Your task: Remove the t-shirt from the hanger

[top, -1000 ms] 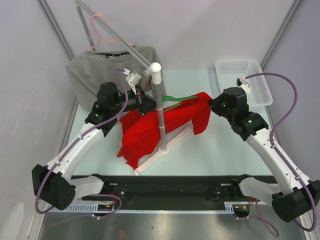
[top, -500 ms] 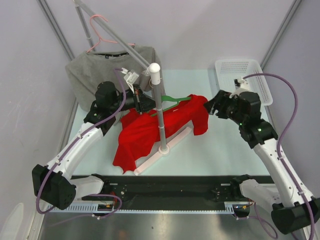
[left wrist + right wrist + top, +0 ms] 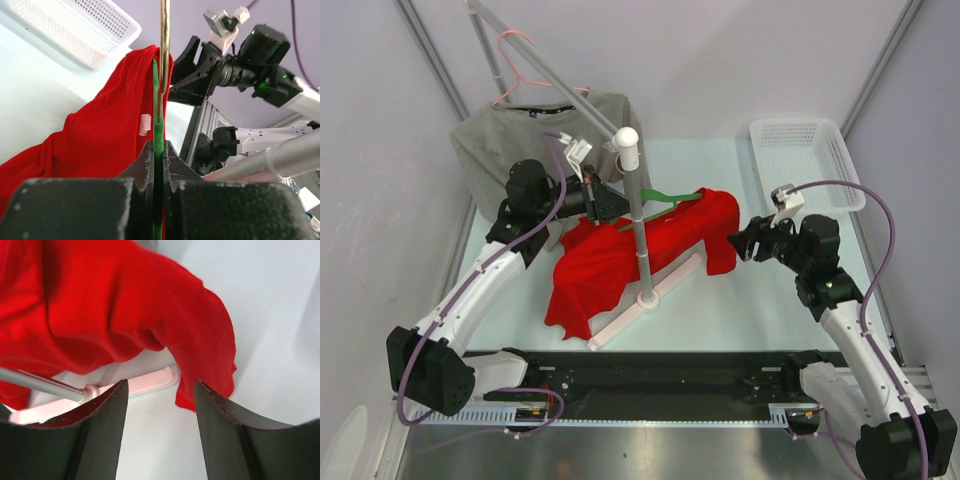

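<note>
Left wrist view: my left claw (image 3: 158,150) is pressed tight on the green hanger (image 3: 156,95), whose far arm runs inside the red t-shirt (image 3: 105,130). My right claw (image 3: 160,385) is spread and holds nothing, just beside the shirt's right hem. The shirt is draped over the hanger near the middle of the table (image 3: 760,300), against the stand's grey pole (image 3: 640,235). Its left end trails toward the near edge beside the pink base bar (image 3: 650,305). The table top is pale green and matte. A white basket (image 3: 800,145) sits at the far right corner. A grey shirt (image 3: 500,140) on a pink hanger (image 3: 520,65) hangs at the far left corner. Plain lilac walls close in the cell.
</note>
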Available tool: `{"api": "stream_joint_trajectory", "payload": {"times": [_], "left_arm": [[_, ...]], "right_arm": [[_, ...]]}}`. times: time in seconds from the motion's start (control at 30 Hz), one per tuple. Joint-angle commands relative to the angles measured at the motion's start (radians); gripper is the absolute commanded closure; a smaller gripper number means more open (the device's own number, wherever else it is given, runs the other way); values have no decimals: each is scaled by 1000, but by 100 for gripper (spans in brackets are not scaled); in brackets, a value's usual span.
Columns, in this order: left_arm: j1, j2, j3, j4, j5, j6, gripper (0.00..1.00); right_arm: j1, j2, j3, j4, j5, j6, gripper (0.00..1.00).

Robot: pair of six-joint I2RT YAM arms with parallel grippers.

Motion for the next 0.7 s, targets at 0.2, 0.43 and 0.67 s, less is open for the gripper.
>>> {"api": "stream_joint_trajectory", "payload": {"times": [0.2,0.43,0.67], "left_arm": [[21,-1,46,118,107,-105,100],[27,-3,44,121,116,-105,100],[36,6,37,126,118,-111,99]], "right_arm": [[-6,57,-124,468,-1,-274,32],[-7,147,-134,594,57,-346,26],[7,188,-136,715,-48,-290,60]]}}
